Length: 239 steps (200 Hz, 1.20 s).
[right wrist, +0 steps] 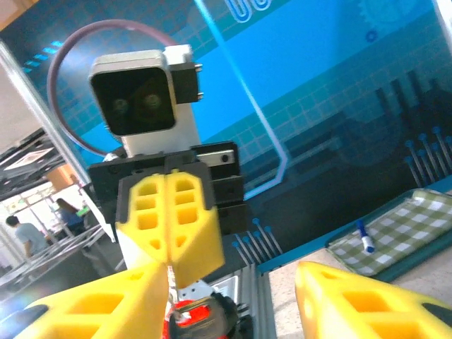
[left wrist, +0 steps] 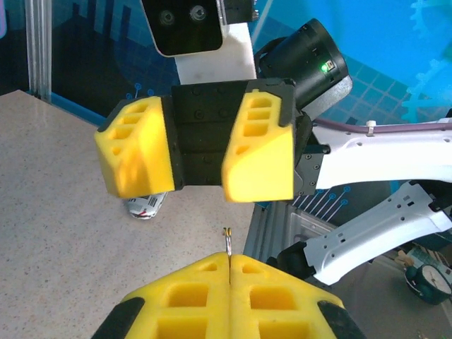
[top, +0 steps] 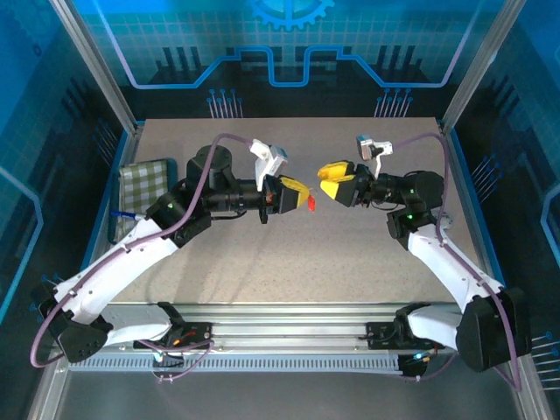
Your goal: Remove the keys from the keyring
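Observation:
My left gripper (top: 300, 193) is shut on the keyring (left wrist: 228, 242), a thin metal ring that sticks out edge-on from between its yellow fingertips (left wrist: 205, 272). A red tag (top: 312, 201) hangs from the ring, seen in the right wrist view as a red tag (right wrist: 192, 319) below the left gripper (right wrist: 168, 248). My right gripper (top: 326, 182) faces it a short way off, open, its fingers (right wrist: 92, 304) on either side with nothing between them. The red tag sits close to its left finger. The keys are hidden from me.
A small white item with red and black print (left wrist: 145, 206) lies on the table by the right forearm. A green checked tray (top: 144, 179) holding a blue pen (top: 127, 213) sits at the table's left edge. The speckled tabletop (top: 289, 271) lies below both arms.

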Each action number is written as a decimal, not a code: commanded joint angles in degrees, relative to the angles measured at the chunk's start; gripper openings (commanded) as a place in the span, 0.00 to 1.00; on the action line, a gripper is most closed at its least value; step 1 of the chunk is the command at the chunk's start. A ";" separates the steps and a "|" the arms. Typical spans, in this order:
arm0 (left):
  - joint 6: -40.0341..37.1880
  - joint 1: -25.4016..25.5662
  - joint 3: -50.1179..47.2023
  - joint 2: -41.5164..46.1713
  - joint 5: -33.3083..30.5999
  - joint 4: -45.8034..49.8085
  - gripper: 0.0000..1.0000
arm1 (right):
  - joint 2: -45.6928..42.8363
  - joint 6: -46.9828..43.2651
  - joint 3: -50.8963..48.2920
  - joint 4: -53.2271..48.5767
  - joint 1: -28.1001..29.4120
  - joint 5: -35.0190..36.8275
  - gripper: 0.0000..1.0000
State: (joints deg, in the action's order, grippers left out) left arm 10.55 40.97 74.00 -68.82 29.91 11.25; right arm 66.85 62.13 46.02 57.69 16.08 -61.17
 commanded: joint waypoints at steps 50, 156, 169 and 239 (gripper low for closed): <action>0.86 -0.49 2.10 -0.70 2.59 -1.79 0.00 | -3.73 -9.48 3.12 -10.28 3.61 -3.38 0.51; 1.39 -0.52 2.11 -1.23 4.13 -1.58 0.00 | -5.45 -13.37 3.37 -14.62 4.34 -1.54 0.34; 1.48 -0.54 1.91 -0.98 3.84 -1.83 0.00 | -5.50 -13.42 3.50 -14.62 4.36 -1.50 0.31; 1.60 -0.59 1.59 -0.71 3.67 -2.45 0.00 | -6.22 -15.71 3.55 -17.35 4.38 -0.84 0.21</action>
State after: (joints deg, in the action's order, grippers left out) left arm 10.70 40.82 74.22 -69.82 32.45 10.74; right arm 61.76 48.38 47.81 41.65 19.86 -63.00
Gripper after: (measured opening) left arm 0.039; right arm 0.238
